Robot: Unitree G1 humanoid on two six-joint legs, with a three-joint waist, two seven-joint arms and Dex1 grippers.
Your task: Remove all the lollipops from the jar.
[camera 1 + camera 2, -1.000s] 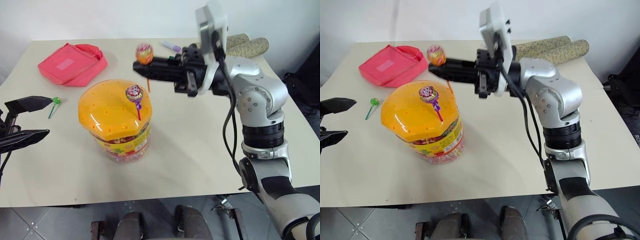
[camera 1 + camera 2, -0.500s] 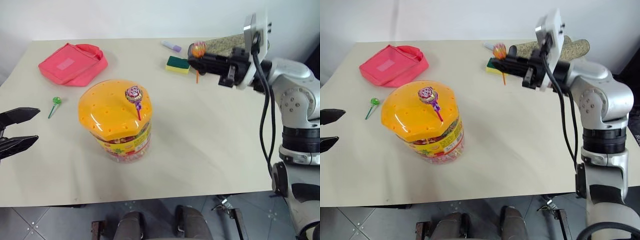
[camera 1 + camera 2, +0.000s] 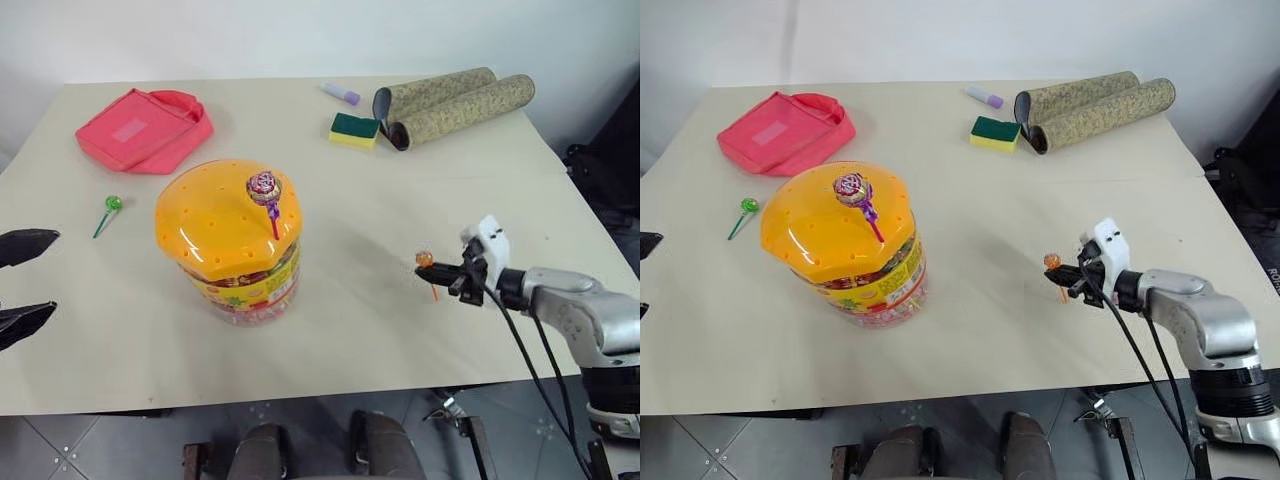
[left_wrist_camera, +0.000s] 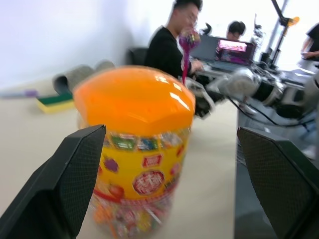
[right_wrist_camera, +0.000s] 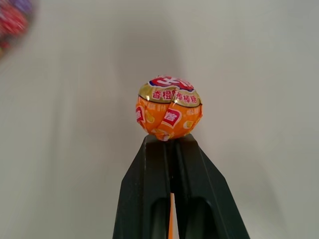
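- Nearest, on the robot's right: the right gripper [image 3: 437, 267] hangs low over the desk [image 3: 400, 230], clamped on the stick of an orange lollipop [image 3: 424, 260], candy head just past the fingertips.
- Judging by looks, that lollipop is light and hard-headed with a thin, bendy stick; the stick just under the head seems the sound place to pinch, as it is pinched here.
- On the left edge, the left gripper [image 3: 22, 285] stands wide and empty, well apart from the jar [image 3: 232, 245].
- The jar sits mid-desk, orange lid on, one purple-stick lollipop [image 3: 266, 190] poking up from a lid hole. It still needs pulling, I'd say, by a grip on the stick below the wrapper.
- The jar looks broad and stable, so it probably won't tip easily.
- Beyond it, a green lollipop [image 3: 112, 205] lies on the desk near a pink pouch [image 3: 145, 128].
- Farthest back: a sponge [image 3: 355, 129], a marker [image 3: 342, 93] and two rolls [image 3: 455, 103].
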